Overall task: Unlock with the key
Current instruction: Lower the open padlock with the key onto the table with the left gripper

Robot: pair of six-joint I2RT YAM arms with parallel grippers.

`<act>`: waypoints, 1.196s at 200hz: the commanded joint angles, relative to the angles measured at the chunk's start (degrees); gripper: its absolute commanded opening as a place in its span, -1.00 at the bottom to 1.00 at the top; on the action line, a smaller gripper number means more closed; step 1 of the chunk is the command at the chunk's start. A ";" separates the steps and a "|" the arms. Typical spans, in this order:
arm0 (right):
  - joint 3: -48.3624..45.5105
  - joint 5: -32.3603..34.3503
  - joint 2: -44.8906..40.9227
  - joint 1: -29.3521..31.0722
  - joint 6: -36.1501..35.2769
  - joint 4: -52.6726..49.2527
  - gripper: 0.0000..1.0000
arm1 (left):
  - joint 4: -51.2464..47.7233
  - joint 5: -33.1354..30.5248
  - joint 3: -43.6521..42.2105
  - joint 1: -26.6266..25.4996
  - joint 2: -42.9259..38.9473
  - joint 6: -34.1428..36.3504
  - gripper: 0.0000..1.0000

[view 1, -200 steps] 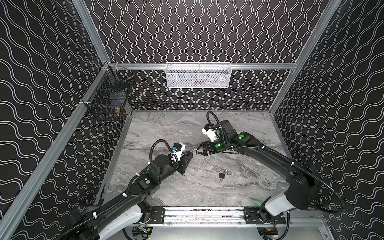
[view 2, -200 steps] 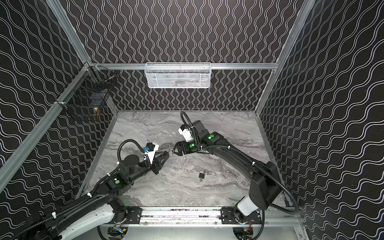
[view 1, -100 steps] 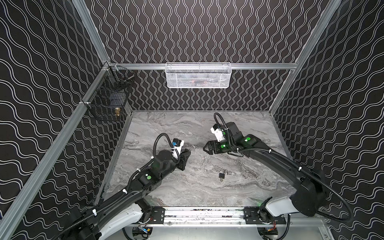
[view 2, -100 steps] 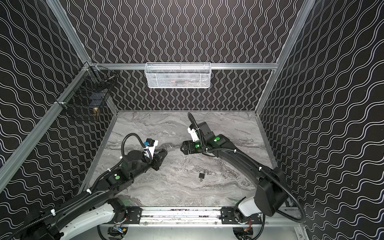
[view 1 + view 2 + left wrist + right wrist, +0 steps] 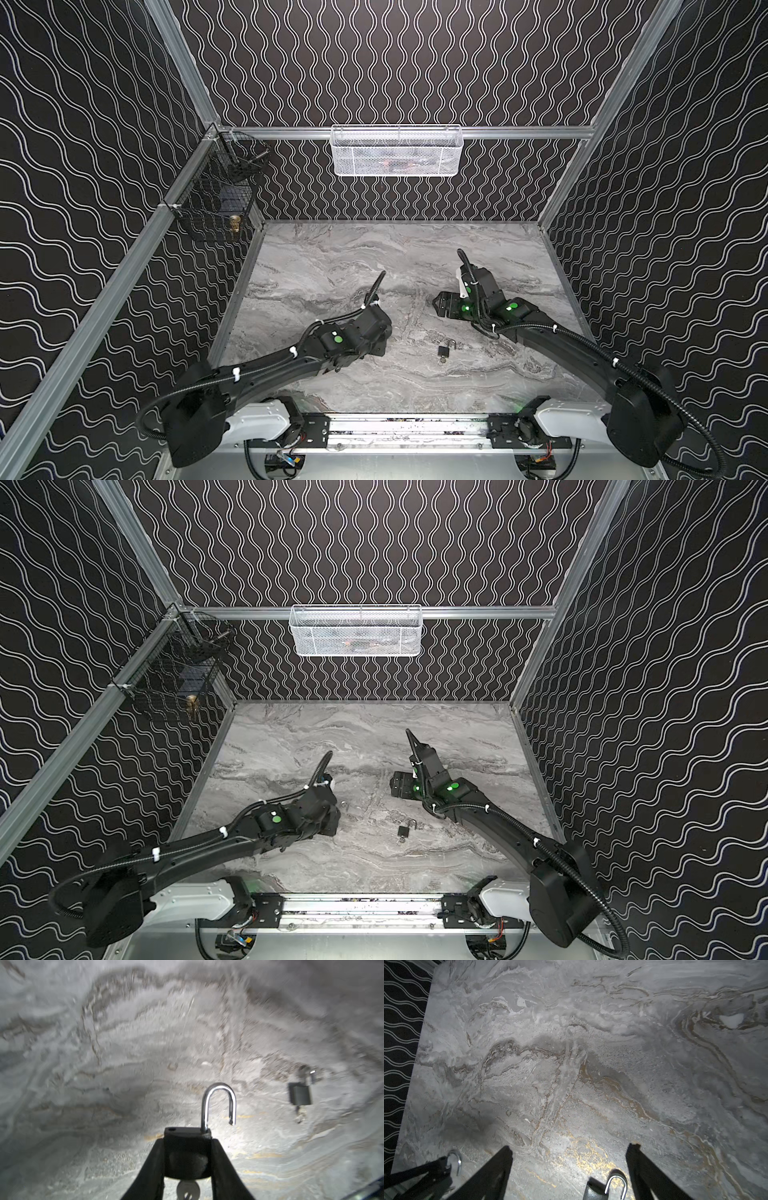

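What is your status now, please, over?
Left pincer shut on padlock, hoop open, key in its base. Right pincer open, empty. Second padlock lies on table, apart.

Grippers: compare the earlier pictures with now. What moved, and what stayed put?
The right gripper drew back rightward from the left gripper, jaws open and empty. The left gripper rolled its wrist, still gripping its padlock, shackle open. The other padlock on the table stayed put.

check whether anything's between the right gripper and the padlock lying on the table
Nothing visible: only bare table separates the open right gripper from the loose padlock. The left gripper, clamped on a second padlock, sits off to the side.
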 commanded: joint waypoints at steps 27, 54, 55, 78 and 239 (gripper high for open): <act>-3.26 1.01 -1.86 -0.93 2.91 6.57 0.76 | -0.19 -3.40 1.47 -1.02 8.32 -10.59 -1.00; -4.04 0.36 -2.26 -1.77 2.67 7.21 0.76 | 0.77 -2.72 2.43 -1.11 12.29 -12.79 -1.00; -4.03 0.38 -2.26 -1.73 2.66 7.12 0.76 | 0.82 -2.69 2.45 -1.11 12.44 -12.87 -1.00; -4.15 0.55 -2.57 -2.19 2.36 6.78 0.76 | 0.13 -2.82 3.47 -1.29 15.28 -14.08 -1.00; -5.98 1.86 -4.81 -5.37 0.82 7.10 0.76 | -0.67 -3.08 2.52 -1.90 18.99 -16.13 -0.10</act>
